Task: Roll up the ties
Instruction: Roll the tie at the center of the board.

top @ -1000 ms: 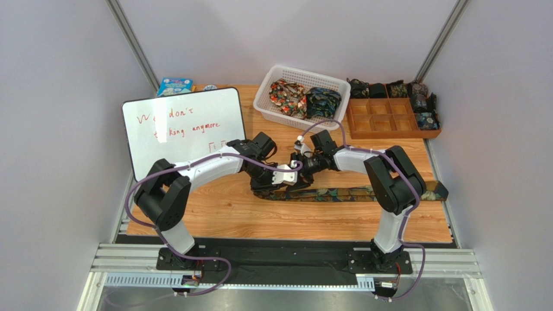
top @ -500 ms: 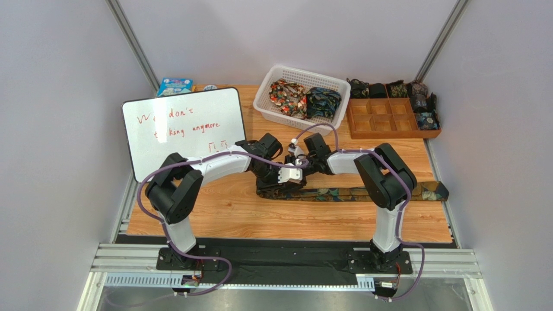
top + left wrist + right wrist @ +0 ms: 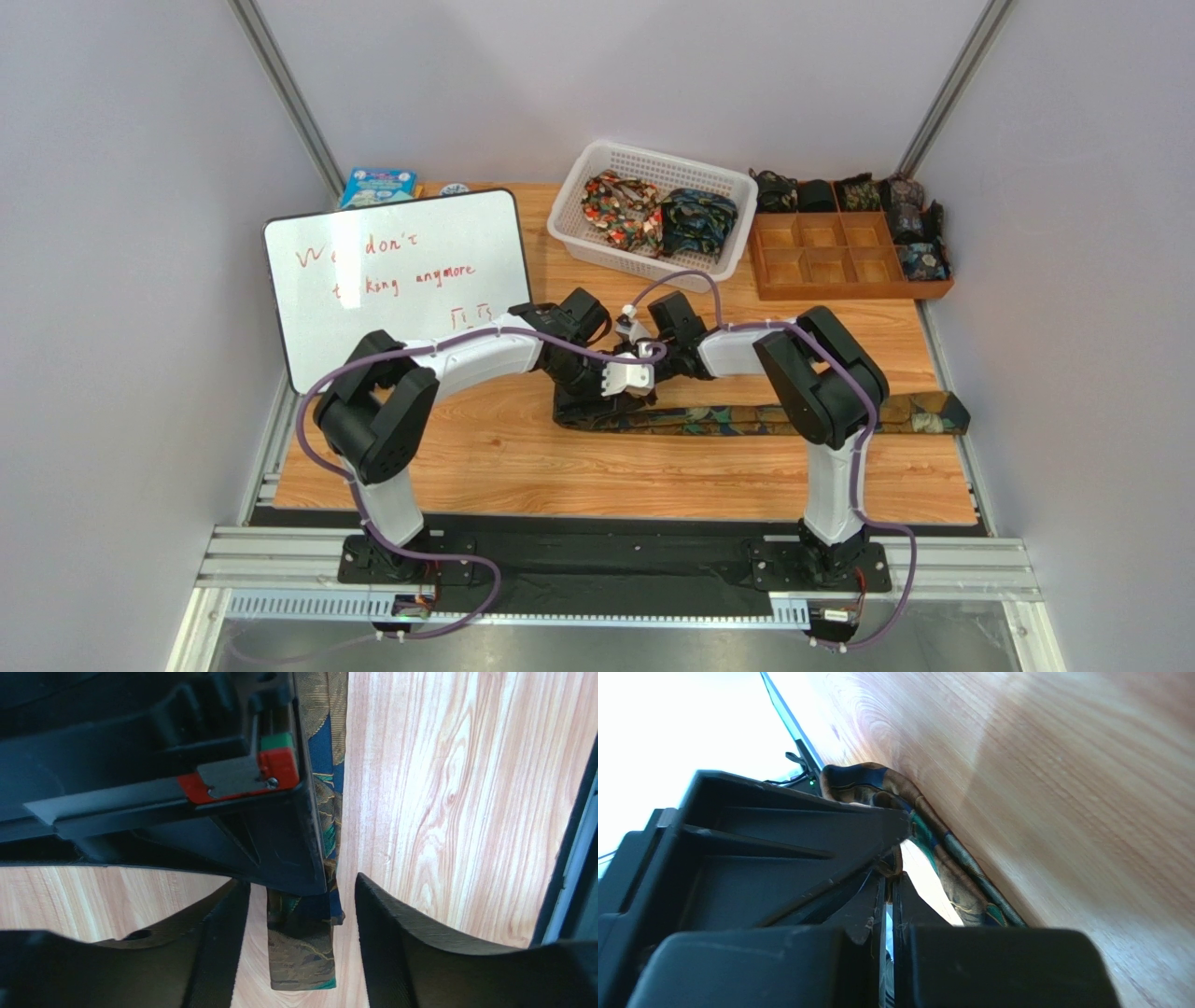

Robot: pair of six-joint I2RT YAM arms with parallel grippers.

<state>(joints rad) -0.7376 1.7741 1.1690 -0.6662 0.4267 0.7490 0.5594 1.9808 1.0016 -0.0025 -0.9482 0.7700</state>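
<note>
Between the spread fingers of the left tool, the tie lies with its narrow end flat on the desk, touching neither finger. Just ahead, the right tool is closed, with tie fabric bunched at its tip.

Blue-gold paisley tie, white basket, brown tray

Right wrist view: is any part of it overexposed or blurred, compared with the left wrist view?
Right wrist view: the upper left corner is blown out to white, the pale wooden table looks soft. Left wrist view: even light, sharp grain, the dark blue-and-gold patterned tie crisp.
</note>
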